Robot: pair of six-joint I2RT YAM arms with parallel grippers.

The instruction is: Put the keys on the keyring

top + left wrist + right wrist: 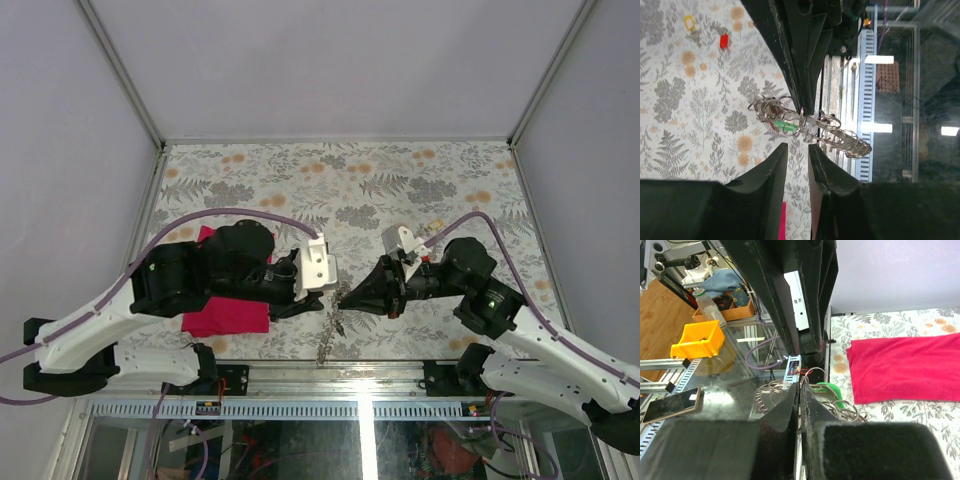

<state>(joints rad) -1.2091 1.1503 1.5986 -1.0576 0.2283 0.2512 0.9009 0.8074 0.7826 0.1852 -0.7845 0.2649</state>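
Note:
My right gripper [800,386] is shut on the keyring [769,390], a chain of silver rings that dangles to both sides of its fingertips. A green-headed key [834,390] hangs in the chain. In the left wrist view the keyring [840,139] and the green key [785,126] hang from the right gripper's tips just beyond my left gripper [797,148], which stands slightly open with nothing between its fingers. A red key [724,41] and a pale yellow key [689,22] lie loose on the table. From above, the two grippers [318,297] [343,294] meet tip to tip and the keyring [326,340] droops toward the near edge.
A magenta cloth [225,318] lies flat under the left arm, also seen in the right wrist view as the cloth [905,367]. The table's near edge with its metal rail [350,372] runs just below the grippers. Floral tabletop [330,185] stretches behind.

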